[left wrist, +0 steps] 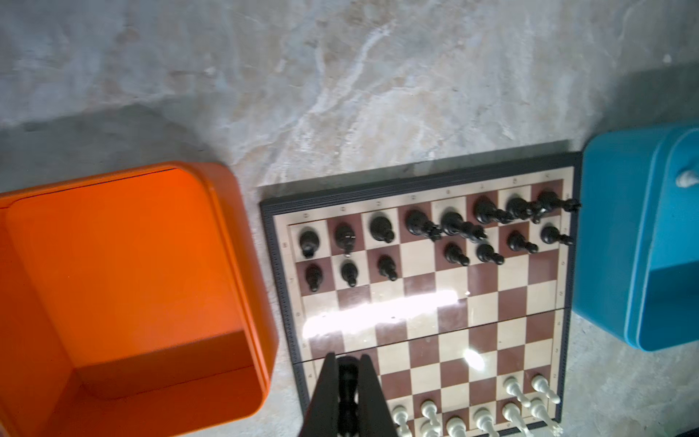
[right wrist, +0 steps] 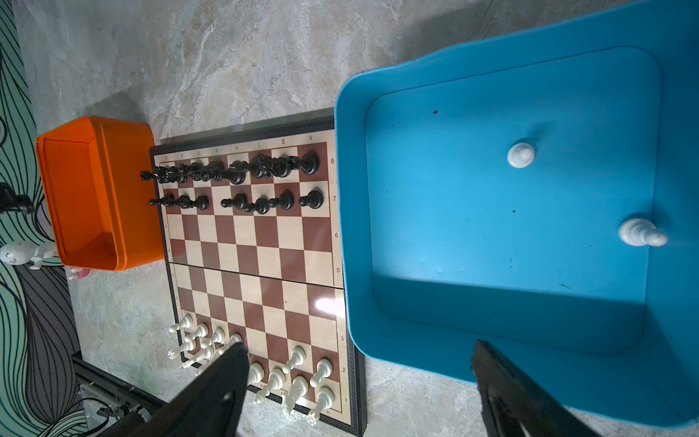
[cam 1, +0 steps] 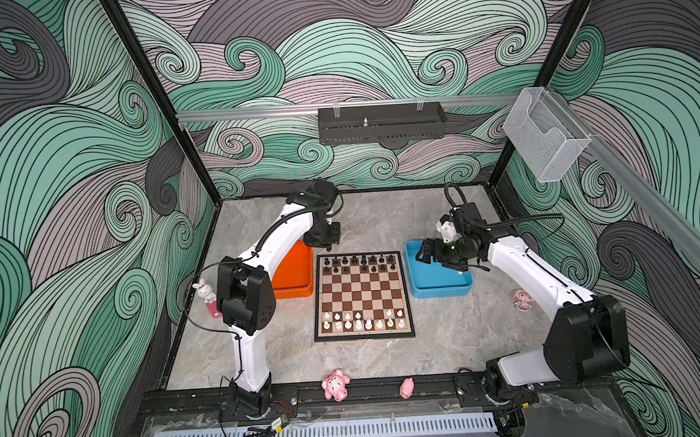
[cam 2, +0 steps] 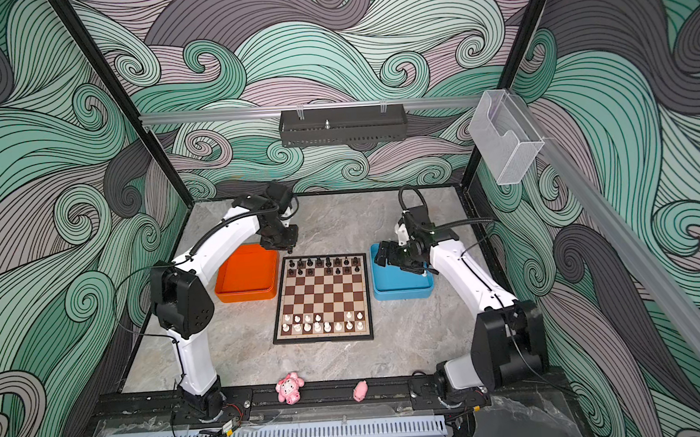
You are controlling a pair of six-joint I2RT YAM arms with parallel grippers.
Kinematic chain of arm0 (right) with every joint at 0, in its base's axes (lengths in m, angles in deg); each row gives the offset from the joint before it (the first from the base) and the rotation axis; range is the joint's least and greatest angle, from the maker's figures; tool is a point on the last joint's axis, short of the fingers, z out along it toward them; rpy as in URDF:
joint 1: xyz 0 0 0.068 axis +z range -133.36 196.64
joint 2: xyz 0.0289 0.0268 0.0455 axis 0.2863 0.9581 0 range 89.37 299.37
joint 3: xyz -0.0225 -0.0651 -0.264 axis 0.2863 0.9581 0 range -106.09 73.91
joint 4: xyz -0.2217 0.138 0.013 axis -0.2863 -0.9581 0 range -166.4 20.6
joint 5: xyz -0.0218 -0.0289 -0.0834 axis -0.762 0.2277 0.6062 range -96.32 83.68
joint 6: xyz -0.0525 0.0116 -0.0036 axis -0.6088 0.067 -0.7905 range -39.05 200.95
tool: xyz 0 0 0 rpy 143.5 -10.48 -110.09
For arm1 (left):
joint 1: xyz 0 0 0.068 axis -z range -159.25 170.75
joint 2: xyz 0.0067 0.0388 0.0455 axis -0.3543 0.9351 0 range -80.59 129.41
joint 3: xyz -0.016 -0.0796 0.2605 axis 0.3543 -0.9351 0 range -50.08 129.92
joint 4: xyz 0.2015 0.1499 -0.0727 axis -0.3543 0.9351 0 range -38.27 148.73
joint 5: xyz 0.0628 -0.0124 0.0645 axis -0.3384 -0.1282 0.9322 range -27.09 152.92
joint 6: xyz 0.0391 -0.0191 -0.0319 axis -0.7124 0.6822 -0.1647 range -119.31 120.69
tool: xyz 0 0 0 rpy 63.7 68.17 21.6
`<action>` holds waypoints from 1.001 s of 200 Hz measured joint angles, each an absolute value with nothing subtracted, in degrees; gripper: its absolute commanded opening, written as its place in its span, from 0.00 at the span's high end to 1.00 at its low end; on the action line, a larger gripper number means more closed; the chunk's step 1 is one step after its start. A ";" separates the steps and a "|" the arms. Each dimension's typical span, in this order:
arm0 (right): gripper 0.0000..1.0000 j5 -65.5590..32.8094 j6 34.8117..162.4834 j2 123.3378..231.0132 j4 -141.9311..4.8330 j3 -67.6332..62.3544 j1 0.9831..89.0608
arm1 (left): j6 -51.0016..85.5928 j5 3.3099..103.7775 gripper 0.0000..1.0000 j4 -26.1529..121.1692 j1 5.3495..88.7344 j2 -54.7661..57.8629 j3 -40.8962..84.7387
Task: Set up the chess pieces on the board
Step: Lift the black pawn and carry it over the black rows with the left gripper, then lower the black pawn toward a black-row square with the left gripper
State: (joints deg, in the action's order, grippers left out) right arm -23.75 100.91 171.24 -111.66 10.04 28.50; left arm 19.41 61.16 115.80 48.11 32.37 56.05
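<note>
Indoors: marbled tabletop (cam 1: 451, 338), swirl-patterned walls (cam 1: 372, 60); left gripper (left wrist: 347, 363) clamps black piece (left wrist: 348, 378), right gripper (right wrist: 359, 344) agape over blue tray (right wrist: 454, 212).

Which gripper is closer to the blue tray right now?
Right. The right gripper hangs open over the blue tray, at its edge nearest the board; the left gripper, shut on a black chess piece, is across the board, beside the orange tray.
</note>
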 measured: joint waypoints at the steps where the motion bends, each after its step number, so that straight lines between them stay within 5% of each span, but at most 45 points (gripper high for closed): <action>1: 0.08 -23.75 100.91 171.22 -111.66 10.06 28.50 | 19.41 61.11 0.92 115.80 48.22 32.46 56.05; 200: 0.08 -24.85 100.61 170.89 -111.14 11.59 26.46 | 23.43 60.59 0.92 105.81 55.67 39.76 51.44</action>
